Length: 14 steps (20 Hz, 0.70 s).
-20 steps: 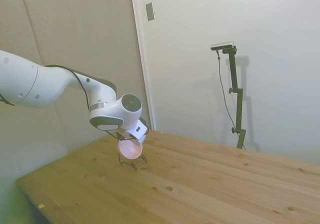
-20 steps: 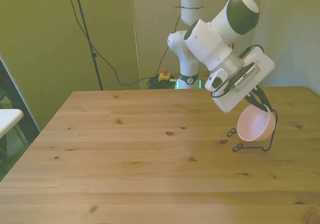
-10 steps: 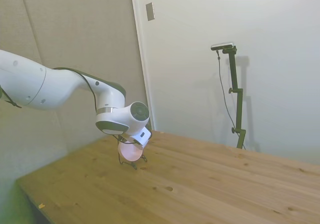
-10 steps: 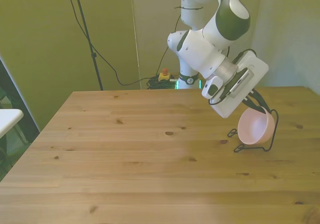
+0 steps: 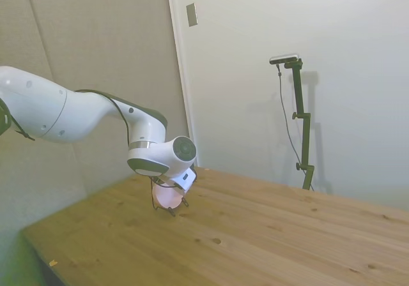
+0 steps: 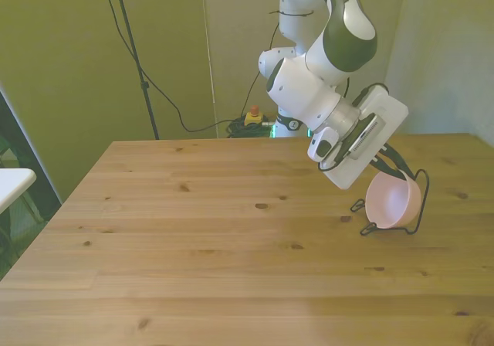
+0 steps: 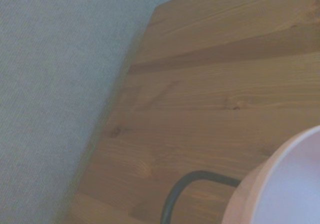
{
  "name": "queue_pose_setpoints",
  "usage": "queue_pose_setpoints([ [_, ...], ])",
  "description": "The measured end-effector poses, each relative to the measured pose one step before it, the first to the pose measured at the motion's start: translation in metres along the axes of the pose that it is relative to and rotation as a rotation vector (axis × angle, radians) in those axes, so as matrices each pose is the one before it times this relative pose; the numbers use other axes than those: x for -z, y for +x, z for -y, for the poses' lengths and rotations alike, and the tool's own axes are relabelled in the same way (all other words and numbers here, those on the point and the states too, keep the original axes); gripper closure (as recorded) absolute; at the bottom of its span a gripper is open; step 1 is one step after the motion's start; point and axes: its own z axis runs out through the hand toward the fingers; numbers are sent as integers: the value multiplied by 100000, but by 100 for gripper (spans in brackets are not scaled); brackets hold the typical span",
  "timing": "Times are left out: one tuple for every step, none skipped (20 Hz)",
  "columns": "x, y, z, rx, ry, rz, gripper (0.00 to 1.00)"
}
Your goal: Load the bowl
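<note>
The pale pink bowl (image 6: 392,205) stands tilted on its edge inside a black wire rack (image 6: 421,198) at the front view's right side of the wooden table. My gripper (image 6: 392,168) sits right above it, shut on the bowl's upper rim, and the front view shows that rim between the fingers. From the side, the bowl (image 5: 167,198) shows just below the wrist, with the rack's feet (image 5: 170,211) on the table near the wall. Up close, the wrist view catches the bowl's rim (image 7: 295,184) and one curved rack wire (image 7: 186,181).
The rack stands close to the table's edge (image 7: 120,114), with a grey wall (image 7: 55,84) right beyond it. A white surface (image 6: 11,182) pokes in at the front view's left, off the table. Cables hang behind the table (image 6: 166,99).
The arm has lowered and leaned further over, carrying the bowl down a little deeper into the wire rack. The rack itself has stayed put.
</note>
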Motion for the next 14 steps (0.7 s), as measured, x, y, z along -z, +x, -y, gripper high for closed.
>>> queue_pose_setpoints([
  [59,41,27,32,52,-123,0],
  [83,55,-10,-36,37,-162,0],
  [104,67,-45,-121,38,-154,0],
  [125,75,-43,-135,77,-131,0],
  [149,88,-44,-112,55,-143,0],
  [147,83,-17,-67,41,-3,0],
  [131,72,66,49,134,65,0],
  [108,64,111,83,102,-41,0],
  [79,45,152,35,-45,-121,0],
  [94,30,183,1,-212,-107,0],
  [155,-7,236,-64,-309,-154,0],
  [256,-37,290,-73,-539,-235,0],
  [381,-81,362,-288,-449,-396,0],
  [530,-139,414,-115,-973,-527,0],
])
